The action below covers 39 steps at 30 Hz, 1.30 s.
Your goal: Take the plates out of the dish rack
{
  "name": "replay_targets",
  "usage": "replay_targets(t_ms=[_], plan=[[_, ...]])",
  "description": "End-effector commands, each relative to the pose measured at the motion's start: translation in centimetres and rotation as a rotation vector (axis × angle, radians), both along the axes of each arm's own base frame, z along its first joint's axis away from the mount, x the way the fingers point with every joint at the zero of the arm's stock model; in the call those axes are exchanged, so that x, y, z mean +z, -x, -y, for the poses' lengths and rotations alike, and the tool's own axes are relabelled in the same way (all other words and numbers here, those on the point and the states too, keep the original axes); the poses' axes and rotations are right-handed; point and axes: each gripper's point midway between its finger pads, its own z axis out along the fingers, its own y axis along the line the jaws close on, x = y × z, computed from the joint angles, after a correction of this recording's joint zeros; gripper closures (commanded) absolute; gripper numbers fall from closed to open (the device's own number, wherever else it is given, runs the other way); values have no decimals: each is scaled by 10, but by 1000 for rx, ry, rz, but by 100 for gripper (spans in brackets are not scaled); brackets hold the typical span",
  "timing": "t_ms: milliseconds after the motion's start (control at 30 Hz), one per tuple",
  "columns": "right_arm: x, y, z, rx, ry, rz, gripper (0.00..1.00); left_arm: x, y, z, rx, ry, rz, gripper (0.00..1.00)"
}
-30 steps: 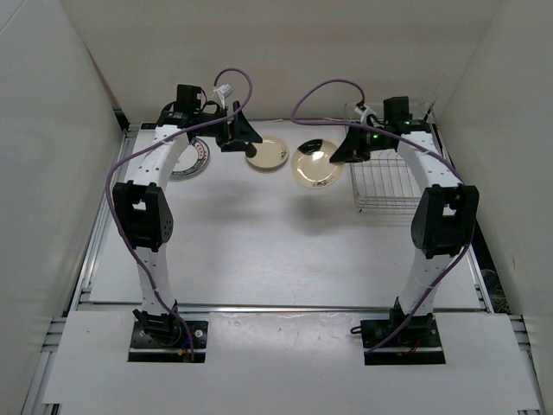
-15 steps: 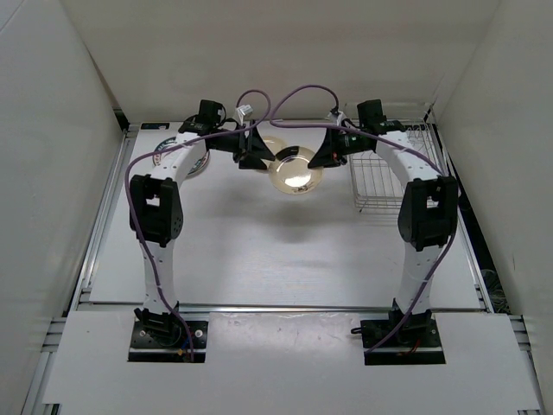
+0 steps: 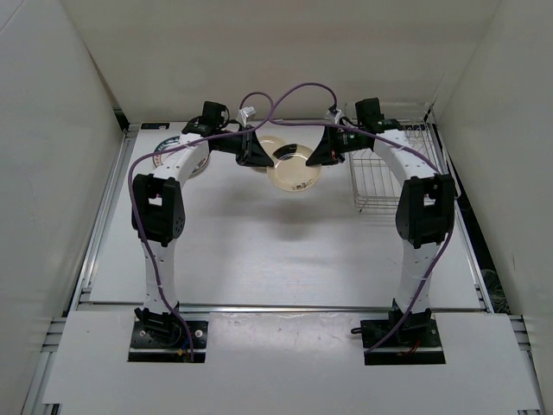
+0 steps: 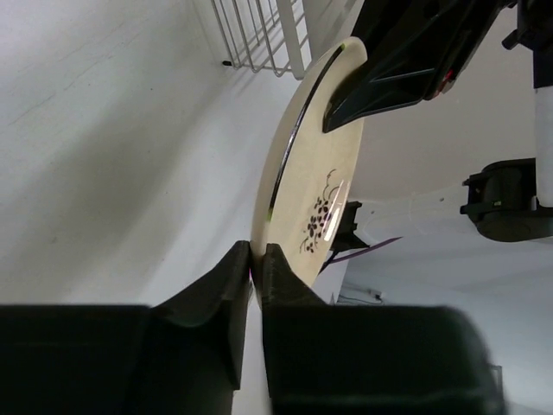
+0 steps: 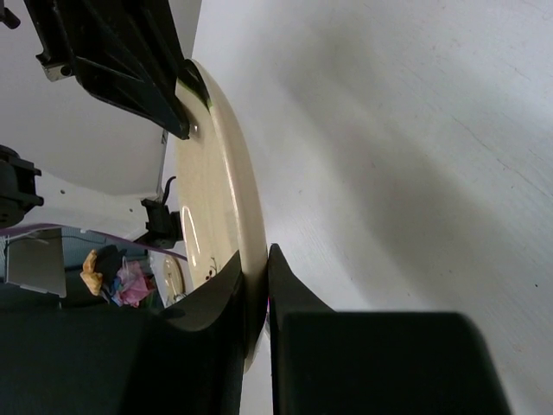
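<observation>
Far left: white round plate with dark patterned rim (image 3: 166, 154) lies flat on the white tabletop (image 3: 259, 251), partly under the left arm.

Centre: left gripper (image 4: 256, 255) jaws are pinched on one rim of a cream round plate with a dark floral patch (image 3: 294, 169). Right gripper (image 5: 257, 259) jaws clamp the opposite rim. The plate hangs above the tabletop between the arms. A second cream plate (image 3: 270, 143) lies just behind it.

Far right: silvery-white wire dish rack (image 3: 384, 177) near the tabletop edge, apart from the held plate, tabletop showing through its grid.
</observation>
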Motion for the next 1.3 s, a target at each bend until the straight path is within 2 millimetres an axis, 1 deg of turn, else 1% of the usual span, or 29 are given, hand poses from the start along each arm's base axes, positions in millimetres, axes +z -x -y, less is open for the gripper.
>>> replay_targets(t_ms=[0,133,233,267,300,333,367,400,467,533,567,600,633,667,700,767,800,833,867,900,933,967,1000,1033,1067,1100,1133,1200,1267], plan=[[26,-7,-6,30,-61,76,99,5,3,4,-21,17,22,84],[26,-7,-6,30,-61,76,99,3,2,4,-14,9,24,90],[22,-6,-4,32,-46,77,99,3,-1,4,-2,2,28,90],[17,-5,-2,42,-25,103,93,0,-4,3,19,-17,23,90],[13,-10,2,22,25,125,54,-2,-6,2,31,-30,27,90],[12,-12,6,7,63,144,37,0,-11,2,45,-41,44,90],[5,-16,19,-17,101,146,30,-5,-15,0,74,-69,43,90],[7,-20,25,-32,116,167,24,3,-21,0,89,-71,63,90],[2,-28,47,-88,175,173,23,7,-29,-1,123,-90,80,90],[11,-32,62,-117,213,225,23,6,-37,0,152,-97,68,90],[10,-33,73,-137,231,224,23,6,-40,-4,167,-95,54,90],[14,-33,75,-137,247,255,23,4,-43,-3,184,-99,34,90],[19,-30,83,-151,249,252,23,9,-50,-8,207,-96,46,90],[17,-27,91,-161,266,249,23,2,-52,-8,218,-104,26,90],[21,-27,92,-153,269,276,23,5,-61,-14,258,-108,25,90],[27,-23,105,-175,285,288,23,-4,-72,-21,311,-132,1,90],[30,-20,105,-169,288,297,23,-3,-84,-33,377,-156,1,90],[36,-18,111,-185,296,303,23,-12,-91,-42,412,-172,-16,90],[36,-20,117,-191,302,313,23,-13,-99,-43,434,-179,-13,90],[40,-16,117,-186,304,321,23,-18,-108,-53,479,-198,-19,90],[43,-14,124,-194,321,330,23,-20,-119,-59,507,-200,-13,90],[42,-15,129,-207,331,329,23,-21,-123,-60,524,-201,-19,90],[45,-9,130,-197,336,328,23,-23,-128,-60,532,-206,-15,90],[47,-7,136,-204,354,336,23,-24,-134,-67,545,-204,-10,90],[44,-4,143,-210,371,319,23,-22,-144,-65,548,-193,15,90],[51,-3,143,-204,374,330,23,-23,-150,-70,553,-193,31,90],[51,8,152,-209,385,279,23,-24,-156,-75,563,-191,36,90],[52,17,162,-203,378,214,24,-30,-168,-79,574,-182,55,90],[48,19,169,-215,371,179,24,-41,-173,-80,581,-190,50,90]])
